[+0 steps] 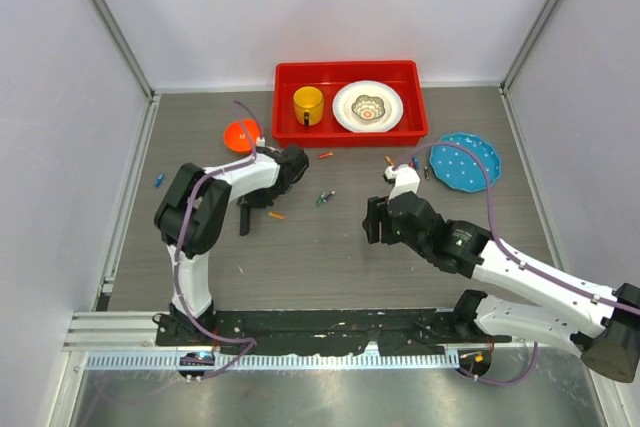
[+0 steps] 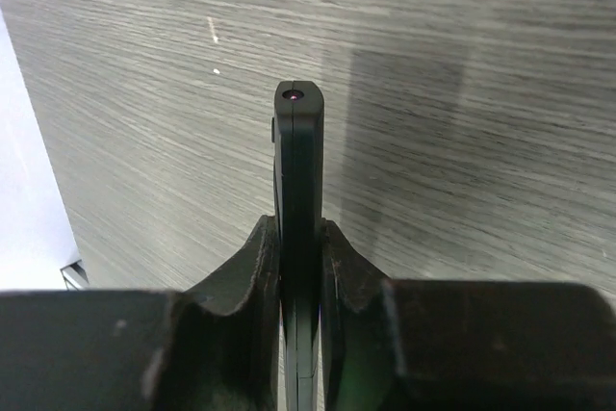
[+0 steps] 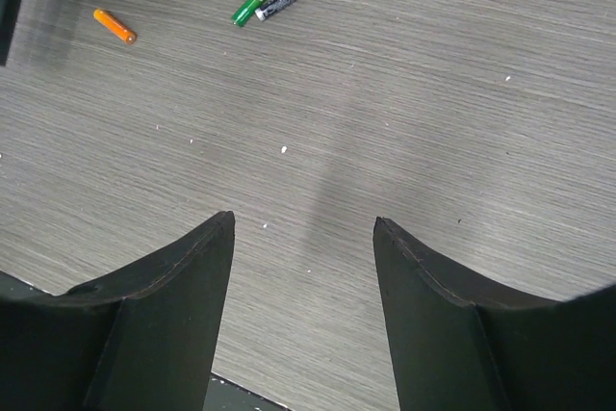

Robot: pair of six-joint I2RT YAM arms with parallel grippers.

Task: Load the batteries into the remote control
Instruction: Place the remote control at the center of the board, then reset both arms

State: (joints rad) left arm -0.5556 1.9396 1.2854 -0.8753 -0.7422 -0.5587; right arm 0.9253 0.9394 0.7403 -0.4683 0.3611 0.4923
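Grey table: left end effector clamps the remote control edge-up, right end effector spread apart.

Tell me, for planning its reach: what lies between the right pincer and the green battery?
Nothing but bare table, as the right wrist view shows; the right pincer is open, the green battery beside a black battery.

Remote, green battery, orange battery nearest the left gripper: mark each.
remote (image 2: 298, 170), left wrist view, narrow side edge.
green battery (image 3: 246, 12), right wrist view, mid-body.
orange battery (image 3: 115, 26), right wrist view, mid-body.
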